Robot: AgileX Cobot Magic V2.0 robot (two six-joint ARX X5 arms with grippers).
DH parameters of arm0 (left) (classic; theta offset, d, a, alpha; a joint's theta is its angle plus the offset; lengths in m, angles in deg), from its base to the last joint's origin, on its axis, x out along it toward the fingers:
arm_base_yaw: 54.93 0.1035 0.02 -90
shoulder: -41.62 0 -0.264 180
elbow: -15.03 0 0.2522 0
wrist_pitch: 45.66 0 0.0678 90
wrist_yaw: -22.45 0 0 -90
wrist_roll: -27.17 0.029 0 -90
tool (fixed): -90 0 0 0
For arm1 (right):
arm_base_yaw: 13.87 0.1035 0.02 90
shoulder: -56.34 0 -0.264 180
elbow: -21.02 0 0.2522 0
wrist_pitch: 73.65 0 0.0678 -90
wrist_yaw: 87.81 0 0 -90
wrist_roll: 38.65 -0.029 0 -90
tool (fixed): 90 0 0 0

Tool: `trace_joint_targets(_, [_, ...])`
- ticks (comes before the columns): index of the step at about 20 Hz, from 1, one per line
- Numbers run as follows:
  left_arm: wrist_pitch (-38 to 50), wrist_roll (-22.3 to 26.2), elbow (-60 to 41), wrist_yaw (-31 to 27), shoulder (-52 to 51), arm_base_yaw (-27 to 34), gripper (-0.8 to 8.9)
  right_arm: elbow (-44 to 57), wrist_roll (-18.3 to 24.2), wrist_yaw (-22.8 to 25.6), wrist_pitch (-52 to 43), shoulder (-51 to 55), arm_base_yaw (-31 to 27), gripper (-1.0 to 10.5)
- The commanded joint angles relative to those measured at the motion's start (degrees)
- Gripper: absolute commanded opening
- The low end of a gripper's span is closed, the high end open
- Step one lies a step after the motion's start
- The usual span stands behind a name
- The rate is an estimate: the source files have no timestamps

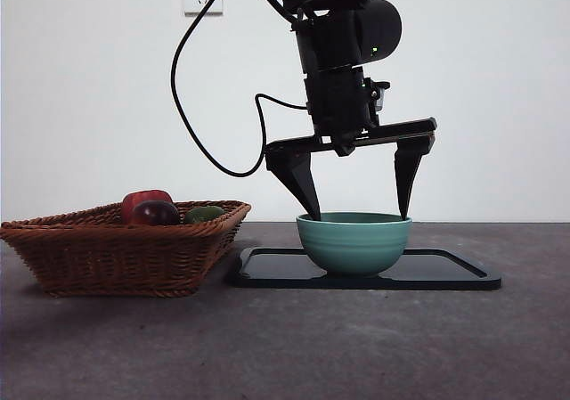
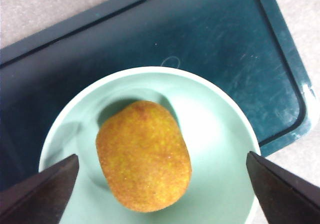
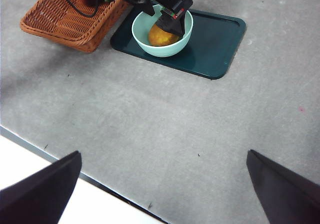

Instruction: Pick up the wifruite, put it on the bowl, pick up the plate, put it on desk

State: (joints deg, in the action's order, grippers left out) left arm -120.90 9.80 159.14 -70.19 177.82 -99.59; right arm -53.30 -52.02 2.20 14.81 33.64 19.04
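Observation:
The brownish-orange wifruite (image 2: 143, 155) lies inside the mint-teal bowl (image 2: 215, 129), free of both jaws. My left gripper (image 2: 161, 155) hangs open just over the bowl (image 1: 354, 244), one fingertip near each side of the rim. In the front view the left gripper (image 1: 360, 213) shows, but the bowl wall hides the fruit. The bowl stands on the dark teal plate (image 1: 445, 271), which rests on the desk (image 3: 200, 114). My right gripper (image 3: 164, 153) is open and empty, high above the desk, and looks across at the bowl (image 3: 145, 37) and wifruite (image 3: 159, 36).
A wicker basket (image 1: 125, 248) stands left of the plate, close to its edge, holding a red apple (image 1: 142, 200), a dark purple fruit (image 1: 158, 213) and a green fruit (image 1: 205, 213). The desk's front edge (image 3: 50, 156) runs below the right gripper.

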Motion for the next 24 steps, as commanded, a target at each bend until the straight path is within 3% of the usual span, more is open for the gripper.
trace_joint_targets(1, [0.2, 1.0, 1.8, 0.0, 2.6, -0.3, 5.48, -0.5, -0.2, 0.0, 0.2, -0.3, 0.3, 5.6])
trace_joint_targets(10, [-0.2, 1.9, 1.8, 0.0, 5.5, -0.3, 4.86, -0.5, -0.6, 0.0, 1.9, -0.3, 0.3, 5.6])
trace_joint_targets(24, [0.9, 4.9, 1.8, 0.0, 5.7, 0.0, 2.76, -0.5, -0.9, 0.0, 2.0, -0.3, 0.3, 5.6])
